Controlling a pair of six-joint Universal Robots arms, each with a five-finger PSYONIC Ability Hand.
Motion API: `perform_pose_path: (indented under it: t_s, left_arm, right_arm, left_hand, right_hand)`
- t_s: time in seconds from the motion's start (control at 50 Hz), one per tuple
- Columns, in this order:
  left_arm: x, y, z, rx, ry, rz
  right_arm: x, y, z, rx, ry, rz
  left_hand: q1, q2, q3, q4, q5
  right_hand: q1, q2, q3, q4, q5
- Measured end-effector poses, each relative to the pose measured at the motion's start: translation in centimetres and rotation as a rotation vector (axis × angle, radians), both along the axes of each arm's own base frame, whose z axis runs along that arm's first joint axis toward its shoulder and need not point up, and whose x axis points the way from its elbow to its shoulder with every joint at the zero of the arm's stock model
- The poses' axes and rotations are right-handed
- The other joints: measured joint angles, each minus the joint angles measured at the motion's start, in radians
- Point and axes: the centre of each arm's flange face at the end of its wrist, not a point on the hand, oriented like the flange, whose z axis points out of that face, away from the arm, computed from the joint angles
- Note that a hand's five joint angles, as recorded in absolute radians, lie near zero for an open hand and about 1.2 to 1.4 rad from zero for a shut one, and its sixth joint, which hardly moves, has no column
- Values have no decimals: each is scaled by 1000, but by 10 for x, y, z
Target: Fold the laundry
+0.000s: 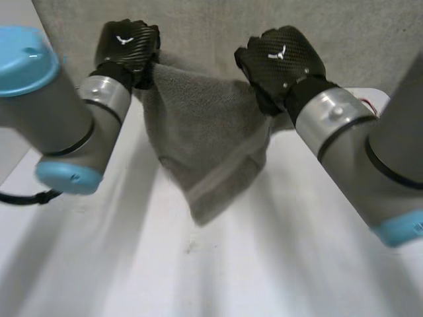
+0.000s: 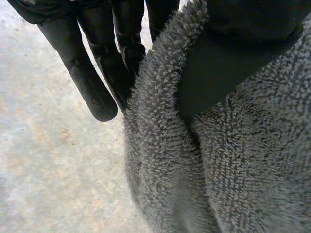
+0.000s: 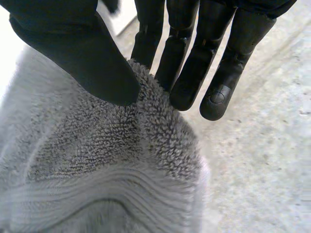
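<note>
Towel [image 1: 205,145] hangs over table [image 1: 277,264], top edge pinched btwn thumb + fingers: L hand [image 1: 125,43] at one end, R hand [image 1: 281,59] at other. Table bare all round. Grey wall [image 1: 198,23] close behind hands.

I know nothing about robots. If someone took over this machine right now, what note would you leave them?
Left hand: shut on the towel, pinching one upper corner.
Right hand: shut on the towel, pinching the other upper corner.
Towel: held up between both hands, hanging bunched over the white table.
Done: towel picked up.
Left: lay it flat and fold it; no neat fold shows.
</note>
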Motion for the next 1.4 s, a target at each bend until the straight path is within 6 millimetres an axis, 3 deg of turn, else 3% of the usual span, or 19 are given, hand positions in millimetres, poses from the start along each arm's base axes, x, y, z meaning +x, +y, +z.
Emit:
perform_pose_path:
  t_s: [0.06, 0.08, 0.14, 0.18, 0.22, 0.24, 0.28, 0.32, 0.34, 0.36, 0.42, 0.44, 0.58, 0.78, 0.9, 1.1, 1.22, 1.28, 1.4]
  left_arm:
    - [9, 18, 4, 2, -1, 1]
    - [19, 38, 4, 10, -8, 0]
    - [32, 69, -5, 38, -25, -7]
    - [35, 77, -9, 48, -31, -11]
    - [39, 94, -22, 83, -48, -27]
    - [38, 111, -39, 126, -70, -54]
    - [38, 118, -46, 148, -80, -69]
    - [31, 142, -73, 229, -114, -129]
    - [31, 142, -73, 229, -114, -129]
    - [27, 153, -89, 284, -131, -161]
    - [22, 164, -112, 382, -152, -179]
    - [20, 166, -120, 419, -158, -179]
    - [22, 156, -126, 519, -165, -129]
    - [52, 90, -91, 486, -82, 26]
    - [60, 65, -97, 512, -69, -12]
    - [61, 54, -129, 659, -98, -98]
    - [61, 56, -137, 700, -109, -100]
    - [60, 56, -141, 712, -113, -105]
    - [55, 55, -146, 723, -115, -135]
  right_arm:
    - [3, -8, 2, -20, 3, -21]
    - [6, -14, 3, -41, 12, -40]
    - [10, -19, 0, -59, 37, -53]
    - [11, -19, -1, -61, 43, -53]
    - [13, -18, -7, -55, 61, -48]
    - [14, -17, -15, -41, 78, -42]
    - [14, -17, -18, -34, 85, -39]
    - [14, -13, -35, 5, 119, -29]
    - [14, -13, -35, 5, 119, -29]
    - [13, -11, -46, 32, 141, -25]
    - [10, -8, -62, 72, 173, -25]
    - [8, -8, -68, 86, 184, -26]
    - [-2, -2, -93, 149, 228, -32]
    - [-23, 3, -107, 156, 223, -43]
    - [-26, 7, -101, 114, 191, -31]
    - [-31, 20, -54, -71, 65, -15]
    - [-35, 28, -33, -124, 29, -17]
    - [-40, 40, -7, -195, -16, -14]
    - [-45, 55, 21, -276, -63, 7]
  left_hand:
    - [1, 0, 0, 0, 1]
    - [1, 0, 1, 0, 2]
    - [1, 2, 2, 2, 2]
    - [1, 2, 2, 2, 2]
    - [1, 2, 2, 2, 2]
    - [1, 2, 2, 3, 4]
    - [1, 2, 2, 3, 4]
    - [1, 2, 4, 3, 4]
    - [1, 2, 4, 3, 4]
    - [-20, -81, -78, -70, -36]
    - [-207, -251, -245, -240, -219]
    - [-430, -478, -474, -471, -449]
    - [-766, -824, -817, -825, -802]
    - [-938, -993, -986, -996, -967]
    - [-929, -972, -971, -976, -953]
    - [-779, -822, -819, -824, -800]
    - [-795, -846, -844, -847, -823]
    - [-835, -888, -885, -892, -868]
    - [-856, -909, -905, -912, -889]
  right_hand:
    - [0, 0, 0, 0, 0]
    - [0, 0, 0, 0, 0]
    - [0, 0, 0, 0, 0]
    - [0, 0, 0, 0, 0]
    - [0, 0, 0, 0, 0]
    - [0, 0, 0, 0, 0]
    - [0, 0, 0, 0, 0]
    - [0, 0, 0, 0, 2]
    - [0, 0, 0, 0, 2]
    - [0, 0, 0, 0, 2]
    - [0, 0, 0, 0, 2]
    - [0, 0, 0, 0, 2]
    - [0, 0, 0, 0, 3]
    - [0, 0, 7, 0, 4]
    - [0, 0, 7, 0, 5]
    - [0, 0, 7, 0, 5]
    - [0, 0, 7, 0, 5]
    - [0, 0, 7, 0, 5]
    - [0, 0, 7, 7, 5]
